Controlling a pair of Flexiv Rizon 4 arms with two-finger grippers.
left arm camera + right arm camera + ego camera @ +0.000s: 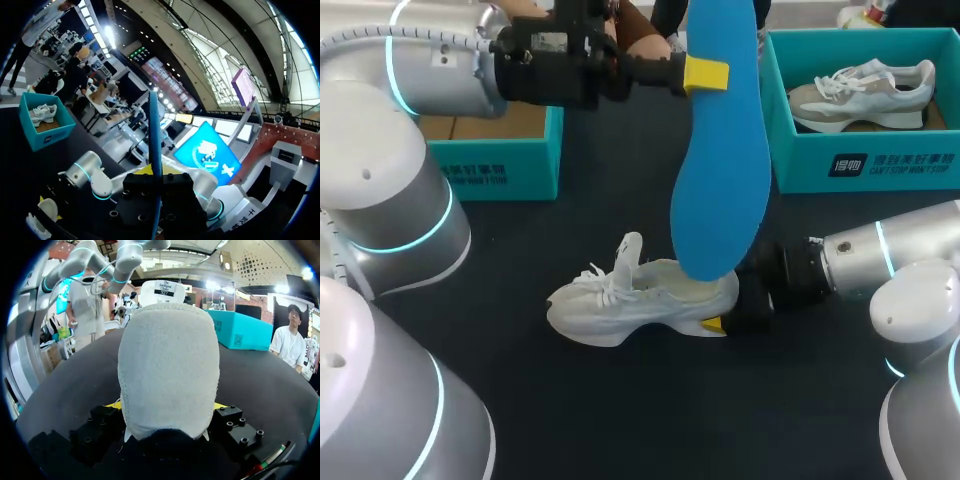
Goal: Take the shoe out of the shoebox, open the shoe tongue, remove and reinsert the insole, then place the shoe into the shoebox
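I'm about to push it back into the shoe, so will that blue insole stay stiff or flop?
Probably fairly stiff: held by the left gripper well above its lower end, the blue insole hangs nearly straight down to the white shoe without drooping. Seen edge-on in the left wrist view it looks thin, so it may buckle if pushed endwise.

Smooth matt insole (pixel 720 150), fuzzy cloth shoe (pixel 640 300)

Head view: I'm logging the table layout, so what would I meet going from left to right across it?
In order: left teal shoebox → white shoe → blue insole → right teal shoebox, with a grey shoe inside.
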